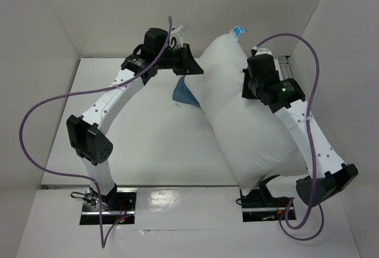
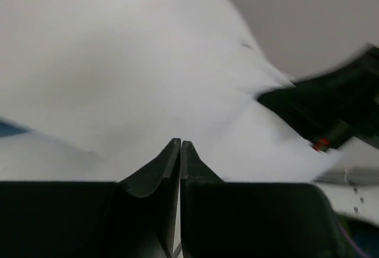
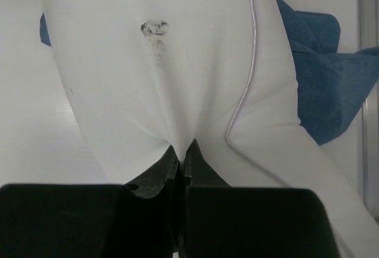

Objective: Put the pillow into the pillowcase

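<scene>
The white pillow (image 1: 249, 122) lies aslant from the back middle to the near right, with a small blue-striped tag at its far end. The blue pillowcase (image 1: 185, 92) shows from under the pillow's left and right edges. My left gripper (image 1: 197, 68) is shut and empty, right against the pillow's far left side; its wrist view shows the jaws (image 2: 180, 147) closed before the pillow (image 2: 118, 63). My right gripper (image 1: 249, 86) is shut on a pinch of pillow fabric (image 3: 177, 63) at the pillow's far right side (image 3: 185, 150). The pillowcase (image 3: 323, 74) lies beneath the pillow there.
White walls enclose the table at the back (image 1: 195, 9), left and right. A metal rail (image 1: 285, 63) runs at the back right. Purple cables (image 1: 35, 116) loop off both arms. The right arm (image 2: 337, 110) shows in the left wrist view.
</scene>
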Robot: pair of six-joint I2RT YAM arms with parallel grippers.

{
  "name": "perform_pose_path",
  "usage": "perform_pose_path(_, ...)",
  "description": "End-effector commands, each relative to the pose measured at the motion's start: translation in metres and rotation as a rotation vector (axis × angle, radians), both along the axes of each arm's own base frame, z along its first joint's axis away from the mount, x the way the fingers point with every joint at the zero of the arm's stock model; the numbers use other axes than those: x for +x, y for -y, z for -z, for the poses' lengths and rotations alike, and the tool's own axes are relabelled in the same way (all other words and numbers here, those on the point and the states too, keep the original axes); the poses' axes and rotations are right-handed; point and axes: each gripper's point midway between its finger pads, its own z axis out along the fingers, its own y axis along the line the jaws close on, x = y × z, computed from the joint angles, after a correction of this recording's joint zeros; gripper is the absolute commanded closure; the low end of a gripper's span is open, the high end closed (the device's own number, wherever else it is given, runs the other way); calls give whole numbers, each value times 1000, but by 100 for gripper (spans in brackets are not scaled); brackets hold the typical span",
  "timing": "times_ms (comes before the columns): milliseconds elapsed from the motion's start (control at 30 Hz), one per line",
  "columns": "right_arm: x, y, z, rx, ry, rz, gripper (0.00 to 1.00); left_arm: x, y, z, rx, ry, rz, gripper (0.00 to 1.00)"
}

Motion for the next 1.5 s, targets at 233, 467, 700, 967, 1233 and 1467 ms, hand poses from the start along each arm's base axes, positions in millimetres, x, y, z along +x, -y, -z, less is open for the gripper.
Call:
perform_pose_path(233,17,27,3,-113,-32,86,0,84,-145,210,335,-501,-490,22)
perform_pose_path(467,36,-22,2,-90,-65,-61,0,99,-136,257,351,-578,-462,21)
perform_pose_path(700,46,-20,93,-185,-233,120,0,123,-103,265,314,-559,-463,18)
perform_pose_path(967,52,-10,151,-224,-293,198,94,140,-72,304,366,-579,-473,20)
perform_pose_path(1233,53,-8,37,-126,-52,158,100,147,-65,304,340,-566,-456,78)
perform_pose_path(1467,45,16,-29,-105,60,210,100,154,-70,277,318,-510,-458,100)
